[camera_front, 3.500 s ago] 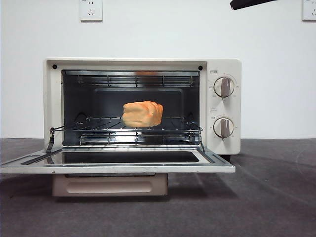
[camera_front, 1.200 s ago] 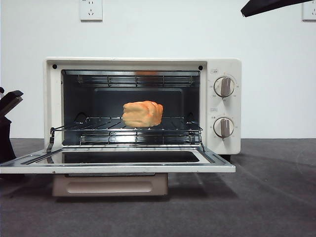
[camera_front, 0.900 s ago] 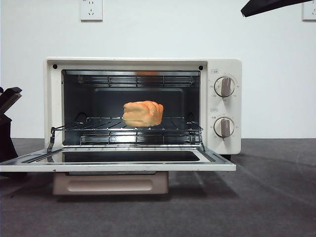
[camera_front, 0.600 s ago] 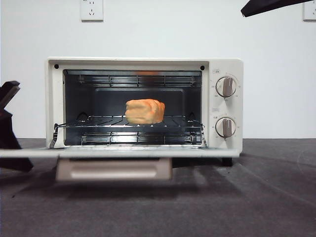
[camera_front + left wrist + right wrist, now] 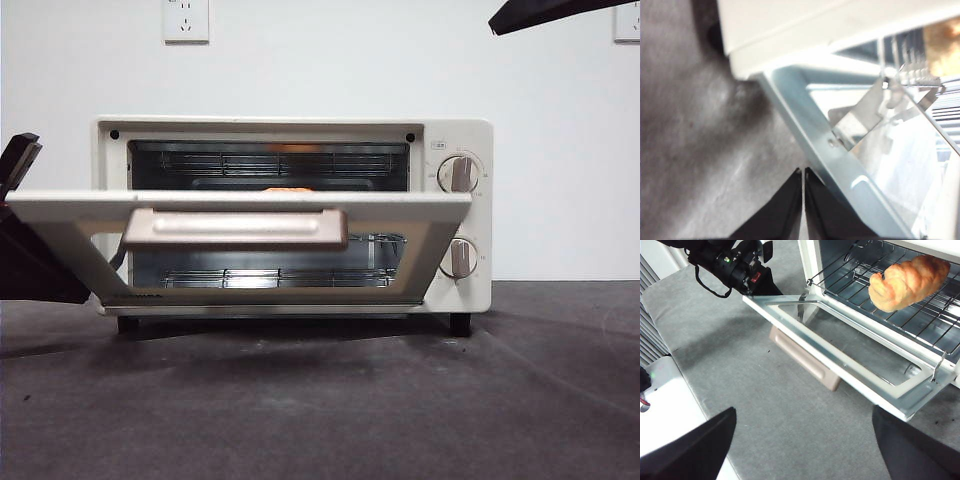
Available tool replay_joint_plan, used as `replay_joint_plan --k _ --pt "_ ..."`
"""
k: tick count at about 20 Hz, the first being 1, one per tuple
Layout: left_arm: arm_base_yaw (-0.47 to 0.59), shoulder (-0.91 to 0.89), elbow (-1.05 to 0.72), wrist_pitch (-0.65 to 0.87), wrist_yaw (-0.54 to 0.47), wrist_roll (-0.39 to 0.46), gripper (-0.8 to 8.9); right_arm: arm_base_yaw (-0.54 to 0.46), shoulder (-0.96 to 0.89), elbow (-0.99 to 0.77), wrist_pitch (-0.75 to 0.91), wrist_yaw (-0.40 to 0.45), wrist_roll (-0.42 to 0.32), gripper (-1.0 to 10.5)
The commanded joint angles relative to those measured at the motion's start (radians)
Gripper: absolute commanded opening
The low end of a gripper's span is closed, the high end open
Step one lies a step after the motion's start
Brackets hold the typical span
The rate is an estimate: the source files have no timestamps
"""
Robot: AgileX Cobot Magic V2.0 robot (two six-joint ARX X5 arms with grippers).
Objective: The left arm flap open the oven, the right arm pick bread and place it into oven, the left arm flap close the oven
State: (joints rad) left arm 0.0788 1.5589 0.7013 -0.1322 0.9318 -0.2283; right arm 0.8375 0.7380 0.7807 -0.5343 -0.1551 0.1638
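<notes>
While the bread [image 5: 907, 281] sits on the oven [image 5: 455, 135] rack, the left claw [image 5: 803, 210], jaws together and empty, lifts the half-raised door [image 5: 240, 205]. Slipping off its edge could drop it. The right claw [image 5: 802, 445] hangs spread and empty over the grey worktop [image 5: 400, 420]; white wall, sockets behind.

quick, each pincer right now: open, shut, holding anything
Left pincer: shut, holding nothing, pushing up under the oven door.
Right pincer: open, holding nothing, waiting above the table.

Bread [image 5: 286, 187] mostly hidden behind door [image 5: 240, 205]
</notes>
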Motion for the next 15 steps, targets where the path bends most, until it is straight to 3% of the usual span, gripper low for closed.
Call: replay_joint_plan --k 1,9,15 --pt "0.000 0.011 0.014 0.061 0.039 -0.036 0.13 0.010 0.005 0.006 0.010 0.002 0.012 4.3" --pt "0.001 0.011 0.014 0.288 0.046 -0.187 0.13 0.010 0.005 0.006 0.009 0.002 0.014 4.3" --pt "0.000 0.005 0.015 0.336 0.046 -0.211 0.13 0.010 0.005 0.006 0.009 0.002 0.015 4.3"
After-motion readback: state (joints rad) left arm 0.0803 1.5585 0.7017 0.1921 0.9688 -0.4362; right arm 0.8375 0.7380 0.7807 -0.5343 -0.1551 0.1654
